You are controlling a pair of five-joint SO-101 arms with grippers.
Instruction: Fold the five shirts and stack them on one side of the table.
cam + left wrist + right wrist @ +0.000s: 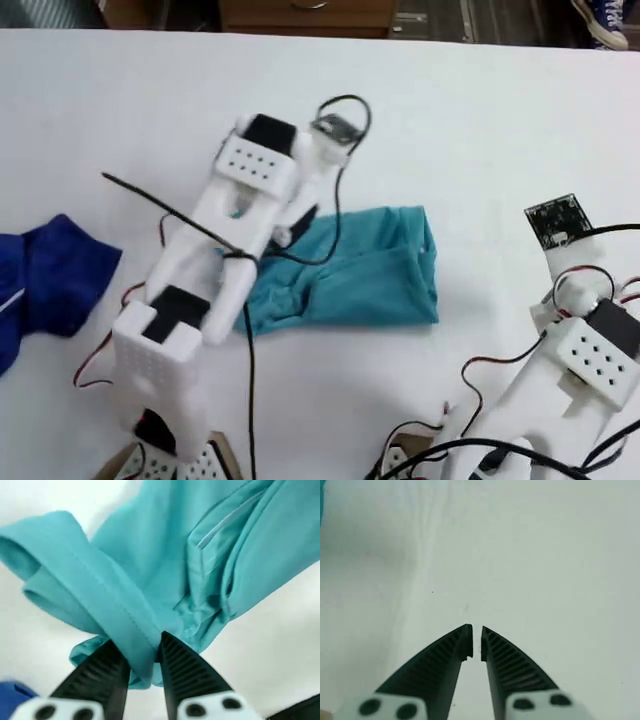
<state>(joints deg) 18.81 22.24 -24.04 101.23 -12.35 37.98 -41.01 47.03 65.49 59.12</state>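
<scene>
A teal shirt (360,270) lies partly folded in the middle of the white table (450,120). My left gripper (145,657) is shut on a hem of the teal shirt (165,565), pinching a fold of cloth between its black fingers (185,672). In the high view the left arm (240,210) stretches over the shirt's left end. A dark blue shirt (50,280) lies crumpled at the table's left edge, and its corner (12,695) shows in the left wrist view. My right gripper (476,641) is slightly open with nothing in it, above bare table at the right; its arm (580,350) sits near the right edge.
Cables (250,330) trail from the left arm across the table in front of the teal shirt. Wooden furniture (300,15) and a shoe (605,20) are beyond the table's far edge. Bare white table lies behind and to the right of the teal shirt.
</scene>
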